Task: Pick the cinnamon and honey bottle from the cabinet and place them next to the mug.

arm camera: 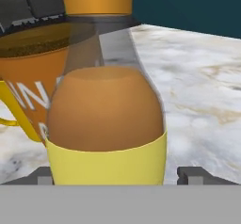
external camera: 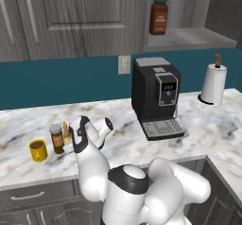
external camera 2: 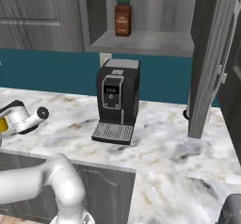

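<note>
1. The gripper (external camera: 71, 139) is down at counter height beside the jar (external camera: 57, 138) and the mug (external camera: 38, 150), and in the hand view the honey (arm camera: 106, 119) sits right between the two fingertips (arm camera: 195, 175).
2. Whether the fingers are pinching the honey or already slack cannot be told; the tips flank the bottle's yellow label, but any contact is hidden.
3. Risk, as a judgement: the honey stands very close to the jar, so a sideways pull-out could knock the slim bottle into it and tip one of them over.
4. Another risk: letting go before the base meets the counter (external camera: 208, 125) could leave the bottle wobbling on glossy stone.
5. The honey is smooth, rounded amber with a narrow orange cap.
6. The jar is a tall brown cylinder with a flat grey lid.
7. The mug is bright yellow and dark inside.
8. The counter is polished veined marble.
</note>
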### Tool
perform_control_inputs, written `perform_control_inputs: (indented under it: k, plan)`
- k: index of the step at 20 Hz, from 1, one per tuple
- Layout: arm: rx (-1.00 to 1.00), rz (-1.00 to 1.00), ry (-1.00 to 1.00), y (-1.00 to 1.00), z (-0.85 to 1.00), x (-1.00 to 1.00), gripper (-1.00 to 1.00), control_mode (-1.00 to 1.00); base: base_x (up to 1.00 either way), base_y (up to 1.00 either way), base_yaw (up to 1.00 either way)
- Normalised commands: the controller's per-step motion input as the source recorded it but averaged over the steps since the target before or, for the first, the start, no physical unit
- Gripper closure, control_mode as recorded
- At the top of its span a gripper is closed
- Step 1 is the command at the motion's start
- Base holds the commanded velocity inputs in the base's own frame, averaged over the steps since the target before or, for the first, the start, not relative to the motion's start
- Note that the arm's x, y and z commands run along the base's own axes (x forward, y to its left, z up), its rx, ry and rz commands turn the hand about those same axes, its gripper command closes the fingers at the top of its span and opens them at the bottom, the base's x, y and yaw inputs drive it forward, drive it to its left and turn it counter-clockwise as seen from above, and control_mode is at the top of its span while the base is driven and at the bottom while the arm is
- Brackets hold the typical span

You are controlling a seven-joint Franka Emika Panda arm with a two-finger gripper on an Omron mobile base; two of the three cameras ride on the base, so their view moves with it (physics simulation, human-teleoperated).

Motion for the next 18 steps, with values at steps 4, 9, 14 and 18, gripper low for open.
perform_control_inputs:
  k: [4, 9, 14, 18]
  plan:
    - [0.00, 0.00, 0.00, 0.00, 0.00, 0.00, -1.00, -1.00, 0.00, 0.00, 0.00]
    - [0.00, 0.00, 0.00, -0.07, 0.00, -0.09, -1.00, -1.00, 0.00, 0.00, 0.00]
    - [0.00, -0.03, -0.02, -0.33, 0.01, -0.26, -1.00, -1.00, 0.00, 0.00, 0.00]
    - [0.00, -0.04, -0.04, -0.33, 0.11, -0.26, -1.00, -1.00, 0.00, 0.00, 0.00]
